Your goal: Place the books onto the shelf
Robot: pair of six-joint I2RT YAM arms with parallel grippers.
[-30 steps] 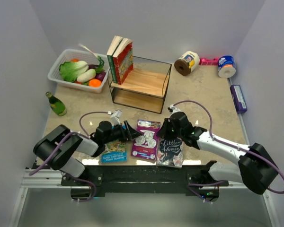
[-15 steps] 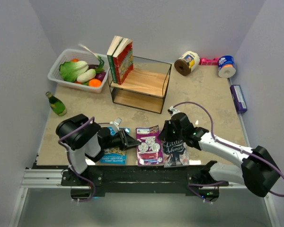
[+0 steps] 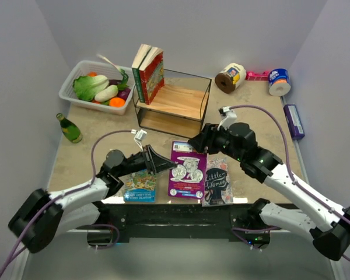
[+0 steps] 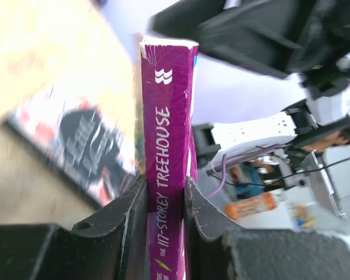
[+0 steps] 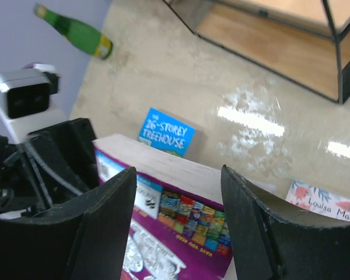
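left gripper point(image 4: 164, 184): jaws pinched narrow on spine of purple book point(image 3: 185, 172) | right gripper point(image 5: 176, 170): jaws spread wide, holding nothing, over its page edge | book: 6 o'clock of shelf point(image 3: 176, 104), near table edge

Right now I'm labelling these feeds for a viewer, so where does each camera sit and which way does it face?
Top external: above and behind the robot, looking down on the table, shelf, left claw and right claw.
Left wrist: on the left arm, looking along the left claw clamped on the purple book; the right arm lies beyond.
Right wrist: on the right arm, looking down past the open right claw at the blue book and green bottle.
Shared: all three show the purple book.
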